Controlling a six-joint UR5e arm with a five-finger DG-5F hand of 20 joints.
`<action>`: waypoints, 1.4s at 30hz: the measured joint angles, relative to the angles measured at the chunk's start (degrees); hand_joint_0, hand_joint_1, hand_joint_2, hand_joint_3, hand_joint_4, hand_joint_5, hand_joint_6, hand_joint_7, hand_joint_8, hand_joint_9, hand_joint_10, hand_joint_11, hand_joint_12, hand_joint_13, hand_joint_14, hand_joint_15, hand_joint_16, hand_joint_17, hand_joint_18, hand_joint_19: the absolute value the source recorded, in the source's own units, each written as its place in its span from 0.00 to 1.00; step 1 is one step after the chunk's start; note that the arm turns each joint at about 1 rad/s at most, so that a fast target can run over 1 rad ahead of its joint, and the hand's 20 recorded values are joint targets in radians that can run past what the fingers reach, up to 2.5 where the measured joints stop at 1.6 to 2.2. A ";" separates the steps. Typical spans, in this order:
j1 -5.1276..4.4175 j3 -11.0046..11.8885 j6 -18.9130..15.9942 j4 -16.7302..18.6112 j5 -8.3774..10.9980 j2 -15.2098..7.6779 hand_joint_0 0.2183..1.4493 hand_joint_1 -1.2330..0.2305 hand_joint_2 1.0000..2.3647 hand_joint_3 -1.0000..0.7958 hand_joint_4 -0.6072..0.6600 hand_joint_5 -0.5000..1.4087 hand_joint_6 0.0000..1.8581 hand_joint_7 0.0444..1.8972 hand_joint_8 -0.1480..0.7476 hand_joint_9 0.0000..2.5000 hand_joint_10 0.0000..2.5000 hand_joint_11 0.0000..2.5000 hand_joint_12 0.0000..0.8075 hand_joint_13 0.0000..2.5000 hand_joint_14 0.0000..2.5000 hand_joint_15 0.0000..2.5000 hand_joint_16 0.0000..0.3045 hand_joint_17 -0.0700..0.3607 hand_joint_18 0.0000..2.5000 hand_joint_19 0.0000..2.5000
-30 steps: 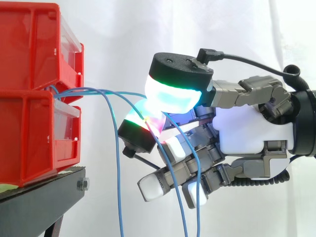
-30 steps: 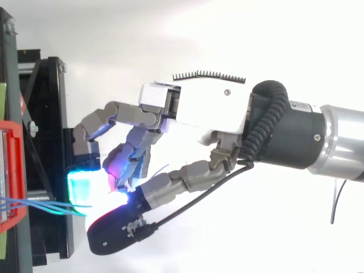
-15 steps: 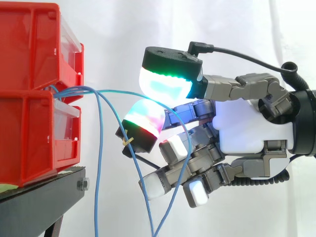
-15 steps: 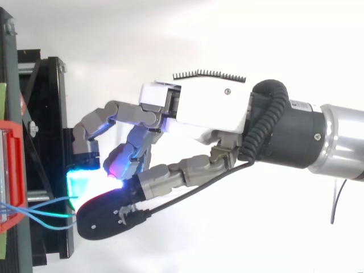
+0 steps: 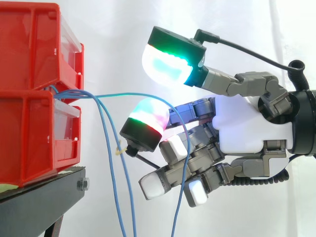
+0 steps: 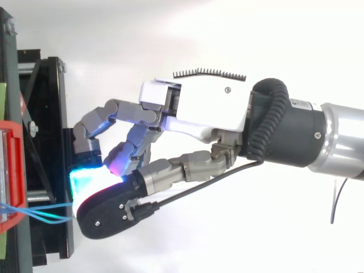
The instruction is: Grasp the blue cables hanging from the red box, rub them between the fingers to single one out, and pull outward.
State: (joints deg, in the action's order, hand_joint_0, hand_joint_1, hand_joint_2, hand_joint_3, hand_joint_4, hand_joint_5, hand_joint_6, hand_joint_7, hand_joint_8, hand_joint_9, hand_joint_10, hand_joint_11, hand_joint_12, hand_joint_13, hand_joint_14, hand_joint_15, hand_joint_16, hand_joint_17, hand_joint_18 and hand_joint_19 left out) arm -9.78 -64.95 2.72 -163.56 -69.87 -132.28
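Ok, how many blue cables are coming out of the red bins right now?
3. One cable and a second cable hang close together beside the lower red bin; the third cable runs across to the hand, then drops. Others may be hidden.

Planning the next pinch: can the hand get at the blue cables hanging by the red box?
Probably yes: the hand is open beside the blue cables, nothing stands between them, and one cable drapes over its fingers.

Thin blue cables (image 5: 129,93) droop from the red box (image 5: 29,138), 1 arching right
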 measured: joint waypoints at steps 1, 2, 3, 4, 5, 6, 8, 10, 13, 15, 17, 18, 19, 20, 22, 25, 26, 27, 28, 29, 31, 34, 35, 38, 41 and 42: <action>0.00 0.00 0.00 0.00 0.00 0.00 0.22 0.46 0.00 0.31 0.61 0.21 0.46 0.61 0.62 0.45 0.01 0.28 0.59 0.36 0.01 0.19 0.22 0.52 0.41 0.24; 0.00 0.00 0.00 0.00 0.00 0.00 0.22 0.45 0.00 0.32 0.61 0.21 0.46 0.61 0.62 0.45 0.01 0.28 0.59 0.36 0.01 0.19 0.22 0.52 0.41 0.24; 0.01 0.00 0.00 0.00 0.00 0.00 0.22 0.45 0.00 0.32 0.61 0.21 0.46 0.61 0.62 0.45 0.01 0.28 0.59 0.36 0.01 0.19 0.22 0.52 0.41 0.24; 0.01 0.00 0.00 0.00 0.00 -0.01 0.22 0.45 0.00 0.31 0.61 0.21 0.46 0.61 0.62 0.45 0.01 0.28 0.59 0.36 0.01 0.19 0.22 0.52 0.41 0.24; 0.04 0.00 0.00 0.00 0.00 -0.01 0.21 0.44 0.00 0.31 0.61 0.21 0.46 0.61 0.62 0.45 0.01 0.29 0.60 0.36 0.01 0.19 0.22 0.52 0.41 0.24; 0.05 0.00 0.00 0.00 0.02 0.00 0.21 0.43 0.00 0.30 0.61 0.21 0.46 0.61 0.63 0.45 0.01 0.28 0.60 0.36 0.01 0.19 0.23 0.52 0.41 0.24; 0.04 0.00 0.00 0.00 0.04 0.00 0.20 0.41 0.00 0.28 0.62 0.21 0.46 0.60 0.63 0.45 0.01 0.28 0.60 0.36 0.01 0.19 0.23 0.53 0.42 0.24; 0.04 0.00 0.00 0.00 0.07 -0.01 0.20 0.40 0.00 0.28 0.62 0.21 0.46 0.60 0.64 0.45 0.01 0.28 0.60 0.36 0.01 0.19 0.23 0.53 0.42 0.24; 0.03 0.00 0.00 0.00 0.08 0.00 0.20 0.38 0.00 0.28 0.62 0.21 0.46 0.60 0.63 0.45 0.01 0.28 0.60 0.36 0.01 0.19 0.23 0.52 0.42 0.24; 0.04 0.00 0.00 0.00 0.08 0.00 0.21 0.39 0.00 0.29 0.62 0.21 0.47 0.60 0.62 0.45 0.01 0.28 0.59 0.36 0.01 0.19 0.22 0.52 0.42 0.24; 0.03 0.00 0.00 0.00 0.08 0.00 0.21 0.39 0.00 0.30 0.62 0.21 0.46 0.58 0.62 0.44 0.01 0.28 0.59 0.36 0.01 0.19 0.22 0.52 0.41 0.24; 0.04 0.00 0.00 0.00 0.08 -0.01 0.22 0.40 0.00 0.30 0.62 0.21 0.46 0.58 0.61 0.44 0.01 0.28 0.59 0.36 0.01 0.19 0.22 0.51 0.41 0.24; 0.03 0.00 0.00 0.00 0.09 0.00 0.22 0.39 0.00 0.31 0.62 0.21 0.46 0.58 0.61 0.44 0.01 0.28 0.59 0.35 0.01 0.19 0.22 0.51 0.41 0.25; 0.03 0.02 0.00 0.00 0.08 0.00 0.24 0.39 0.00 0.32 0.62 0.21 0.46 0.58 0.60 0.44 0.01 0.28 0.58 0.35 0.01 0.19 0.21 0.50 0.40 0.25; 0.03 0.02 0.00 0.00 0.08 0.00 0.25 0.39 0.00 0.33 0.61 0.21 0.46 0.58 0.60 0.44 0.01 0.28 0.57 0.35 0.01 0.19 0.21 0.50 0.40 0.25; 0.02 0.02 0.00 0.00 0.08 -0.01 0.25 0.39 0.01 0.35 0.62 0.21 0.46 0.59 0.59 0.44 0.01 0.28 0.56 0.35 0.01 0.19 0.21 0.50 0.40 0.25; 0.03 0.02 0.00 0.00 0.08 0.00 0.26 0.39 0.01 0.36 0.62 0.21 0.46 0.59 0.60 0.44 0.01 0.29 0.57 0.35 0.01 0.19 0.21 0.50 0.40 0.25; 0.03 0.02 0.00 0.00 0.09 0.00 0.26 0.39 0.01 0.37 0.62 0.21 0.46 0.59 0.61 0.44 0.01 0.28 0.58 0.35 0.01 0.19 0.22 0.51 0.41 0.25; 0.04 0.01 0.00 0.00 0.09 0.00 0.26 0.39 0.01 0.37 0.62 0.21 0.46 0.59 0.61 0.45 0.01 0.28 0.58 0.35 0.01 0.19 0.22 0.51 0.41 0.24; 0.03 0.01 0.00 0.00 0.08 0.00 0.26 0.38 0.01 0.38 0.62 0.21 0.45 0.59 0.61 0.45 0.01 0.28 0.59 0.36 0.01 0.19 0.22 0.52 0.42 0.24; 0.03 0.01 0.00 0.00 0.08 -0.01 0.27 0.38 0.01 0.39 0.62 0.21 0.45 0.59 0.62 0.45 0.01 0.28 0.60 0.36 0.01 0.19 0.23 0.53 0.42 0.24; 0.04 0.01 0.00 0.00 0.07 -0.01 0.27 0.37 0.01 0.40 0.63 0.21 0.45 0.59 0.63 0.45 0.01 0.28 0.61 0.36 0.01 0.19 0.23 0.54 0.43 0.23; 0.04 0.00 0.00 0.00 0.07 -0.01 0.27 0.37 0.01 0.40 0.63 0.21 0.46 0.59 0.63 0.45 0.01 0.28 0.61 0.36 0.01 0.19 0.24 0.54 0.43 0.23; 0.03 0.00 0.00 0.00 0.08 0.00 0.27 0.37 0.01 0.40 0.63 0.21 0.46 0.59 0.63 0.45 0.01 0.28 0.61 0.36 0.01 0.19 0.24 0.54 0.43 0.23; 0.02 0.00 0.00 0.00 0.06 0.00 0.27 0.36 0.01 0.40 0.63 0.21 0.46 0.59 0.63 0.45 0.01 0.28 0.61 0.36 0.01 0.19 0.24 0.54 0.42 0.23; 0.01 0.00 0.00 0.00 0.07 0.00 0.27 0.36 0.01 0.41 0.63 0.21 0.46 0.59 0.63 0.45 0.01 0.28 0.62 0.36 0.01 0.19 0.24 0.54 0.42 0.23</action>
State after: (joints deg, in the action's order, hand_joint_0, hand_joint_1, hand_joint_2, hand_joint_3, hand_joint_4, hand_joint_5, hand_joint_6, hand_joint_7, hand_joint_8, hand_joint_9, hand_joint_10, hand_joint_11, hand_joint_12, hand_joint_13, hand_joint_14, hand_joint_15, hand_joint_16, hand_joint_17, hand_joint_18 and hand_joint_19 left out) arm -9.77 -64.95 2.72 -163.56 -69.80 -132.28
